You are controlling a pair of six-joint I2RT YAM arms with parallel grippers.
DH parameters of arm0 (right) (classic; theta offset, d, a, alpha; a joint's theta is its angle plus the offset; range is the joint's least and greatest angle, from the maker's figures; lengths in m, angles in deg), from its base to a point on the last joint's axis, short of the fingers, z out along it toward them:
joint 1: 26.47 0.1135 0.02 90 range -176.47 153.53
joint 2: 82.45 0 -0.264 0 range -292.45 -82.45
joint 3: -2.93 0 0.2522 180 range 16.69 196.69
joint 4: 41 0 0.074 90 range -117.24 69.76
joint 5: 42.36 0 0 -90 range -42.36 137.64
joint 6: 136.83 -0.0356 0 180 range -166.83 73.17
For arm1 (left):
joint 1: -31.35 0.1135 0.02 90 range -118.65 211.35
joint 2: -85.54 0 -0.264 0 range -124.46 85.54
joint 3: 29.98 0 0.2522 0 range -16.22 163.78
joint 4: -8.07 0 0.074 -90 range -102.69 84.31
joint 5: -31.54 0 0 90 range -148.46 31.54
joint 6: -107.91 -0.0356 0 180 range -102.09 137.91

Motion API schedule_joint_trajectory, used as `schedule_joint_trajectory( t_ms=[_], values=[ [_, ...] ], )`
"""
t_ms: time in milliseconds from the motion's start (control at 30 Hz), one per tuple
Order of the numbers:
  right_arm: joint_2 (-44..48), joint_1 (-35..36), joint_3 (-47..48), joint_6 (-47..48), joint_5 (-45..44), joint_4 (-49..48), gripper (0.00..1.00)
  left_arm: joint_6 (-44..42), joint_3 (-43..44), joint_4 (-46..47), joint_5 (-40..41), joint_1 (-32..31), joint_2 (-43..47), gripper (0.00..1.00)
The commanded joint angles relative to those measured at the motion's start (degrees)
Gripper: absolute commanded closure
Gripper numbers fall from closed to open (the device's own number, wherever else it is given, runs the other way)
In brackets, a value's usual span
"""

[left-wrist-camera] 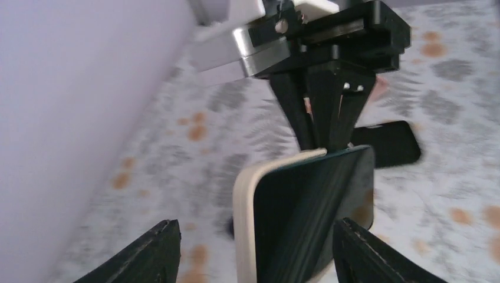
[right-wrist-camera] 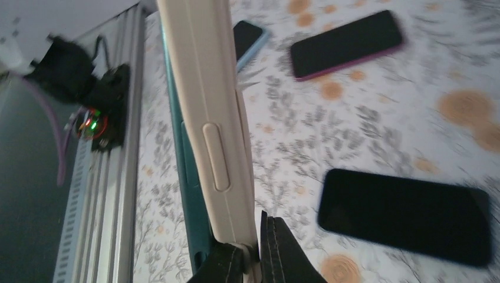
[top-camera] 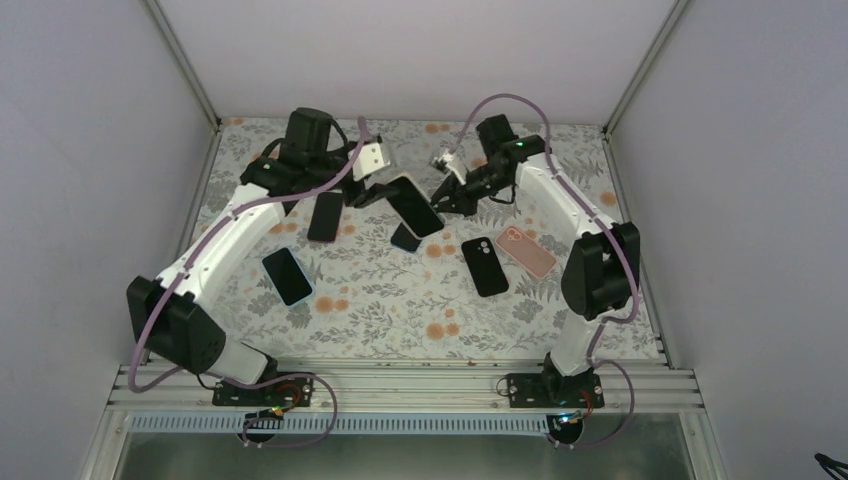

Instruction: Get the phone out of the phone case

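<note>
A dark-screened teal phone [top-camera: 415, 205] in a cream phone case [left-wrist-camera: 244, 224] hangs tilted in the air above the floral table. My right gripper [right-wrist-camera: 253, 254] is shut on the case's lip at one end. In the right wrist view the teal phone edge [right-wrist-camera: 184, 165] stands slightly apart from the cream case wall [right-wrist-camera: 206, 118]. My left gripper [left-wrist-camera: 256, 253] is open at the opposite end. Its fingers [left-wrist-camera: 147, 253] stand on either side of the phone without pinching it. From above, the left gripper [top-camera: 362, 192] and right gripper [top-camera: 442, 195] face each other across the phone.
Several other phones lie on the table: a black one [top-camera: 325, 215], a blue-edged one [top-camera: 287, 275], a black one [top-camera: 485, 265] and a pink case [top-camera: 525, 250]. A dark object [top-camera: 405, 238] lies under the held phone. White walls [top-camera: 100, 150] enclose the table.
</note>
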Motion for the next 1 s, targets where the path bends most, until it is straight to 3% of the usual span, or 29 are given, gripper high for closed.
schedule_joint_trajectory(
  t_ms=[0,133,367,500,800,967],
  values=[
    [5.71,-7.56,-3.14,-19.12,1.06,-16.26,0.96,5.52,-1.44,14.4,13.94,-0.14,3.42,0.32],
    [7.32,-11.16,-3.58,-28.57,-8.26,-24.71,0.96,7.85,-2.15,19.54,20.17,-1.83,3.74,0.21],
    [6.01,-13.17,5.95,-37.01,-19.22,-30.25,0.96,6.01,-2.06,26.52,33.71,-12.83,-1.45,0.21],
    [5.95,-12.02,8.66,-39.61,-23.36,-32.64,0.96,7.1,-3.16,36.14,38.08,-16.98,-3.93,0.19],
    [7.33,-9.74,5.68,-43.3,-24.29,-35.9,0.96,11.13,0.45,52.74,45.82,-20.64,-12.96,0.05],
    [8.47,-9.57,4.15,-44.22,-22.82,-36.56,0.97,12.62,5.37,53.81,46.99,-20.9,-18.52,0.03]
  ],
)
